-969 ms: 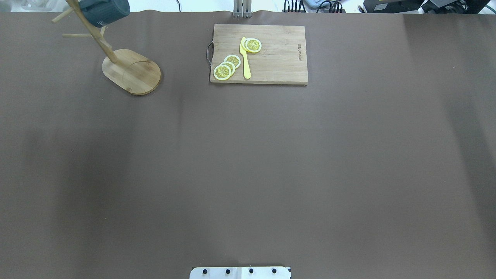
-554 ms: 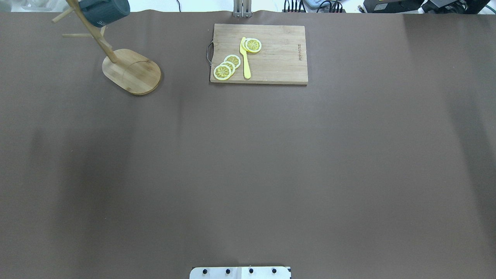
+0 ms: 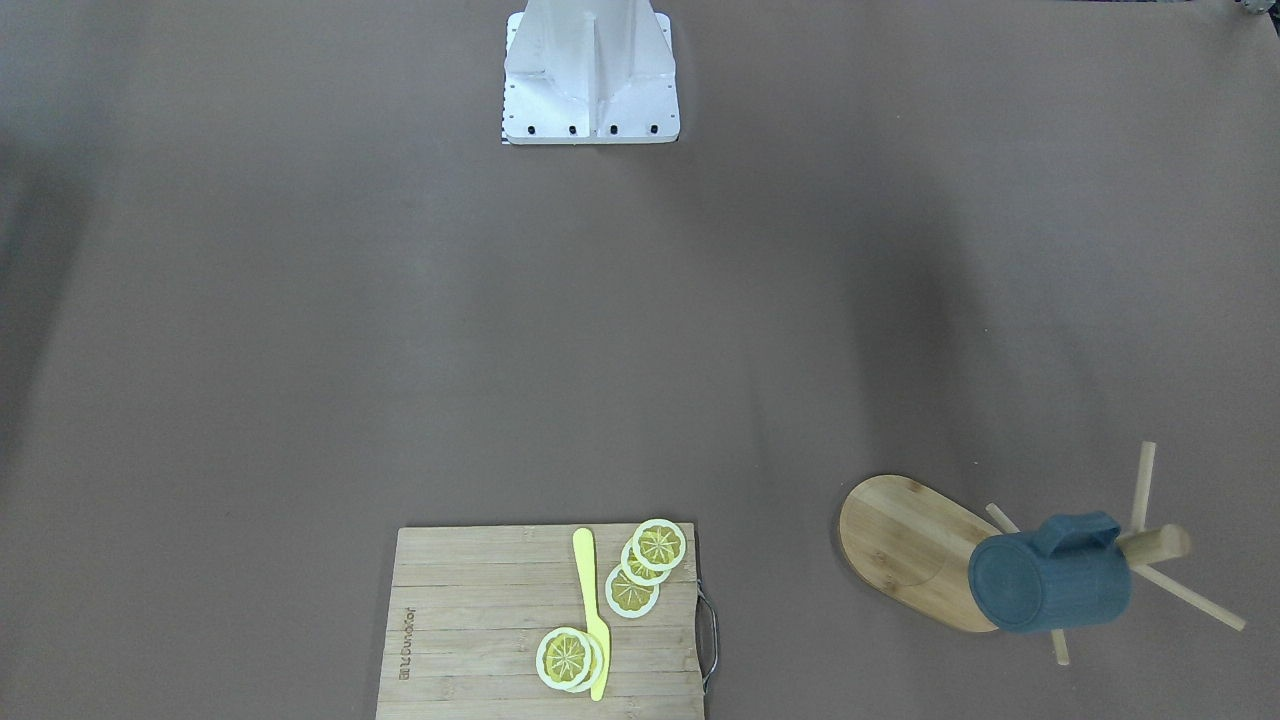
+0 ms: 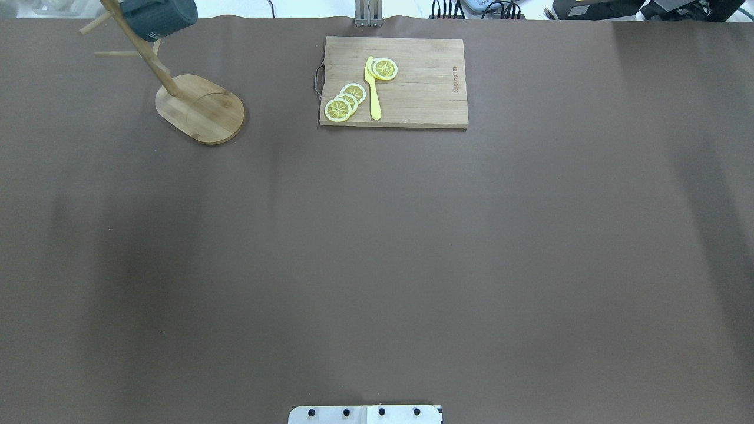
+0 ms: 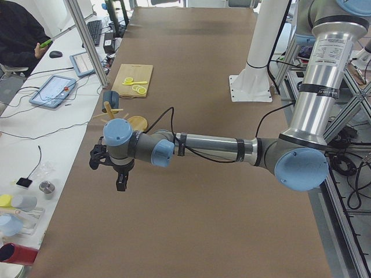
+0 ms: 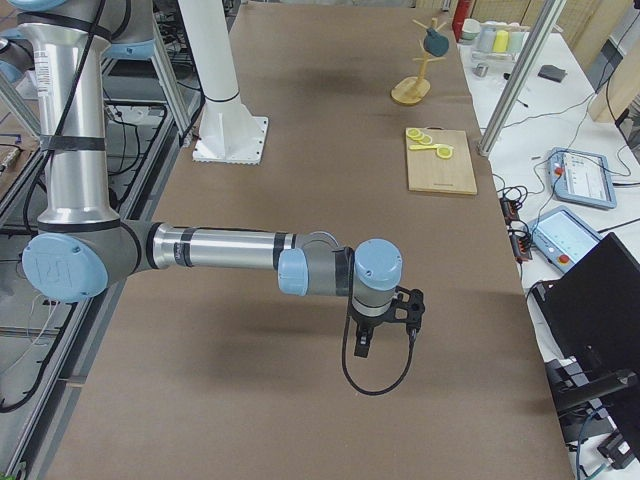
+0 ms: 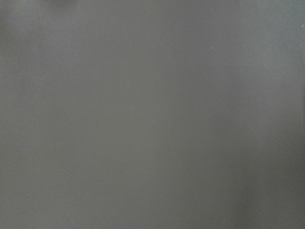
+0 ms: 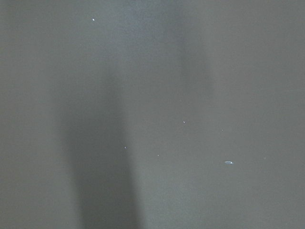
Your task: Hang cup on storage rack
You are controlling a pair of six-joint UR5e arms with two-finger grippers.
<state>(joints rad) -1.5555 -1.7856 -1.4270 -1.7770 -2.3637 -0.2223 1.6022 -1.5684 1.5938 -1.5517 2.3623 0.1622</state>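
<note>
The dark slate-blue cup (image 3: 1045, 585) sits with its mouth over a peg of the bamboo storage rack (image 3: 905, 545), tilted on its side, with no gripper near it. The cup (image 4: 159, 17) and the rack (image 4: 200, 109) stand at the far left of the overhead view. The left gripper (image 5: 120, 184) shows only in the exterior left view, held above the table well short of the rack (image 5: 137, 123). I cannot tell if it is open or shut. The right gripper (image 6: 360, 345) shows only in the exterior right view, far from the cup (image 6: 435, 42). Its state is unclear too.
A rectangular wooden cutting board (image 4: 393, 82) with lemon slices (image 4: 344, 101) and a yellow knife (image 4: 372, 88) lies at the far middle of the table. The robot's white base (image 3: 590, 75) stands at the near edge. Both wrist views show only brown table cover.
The cup and rack have not moved. Only a faint shadow on the table's left side has shifted slightly.
</note>
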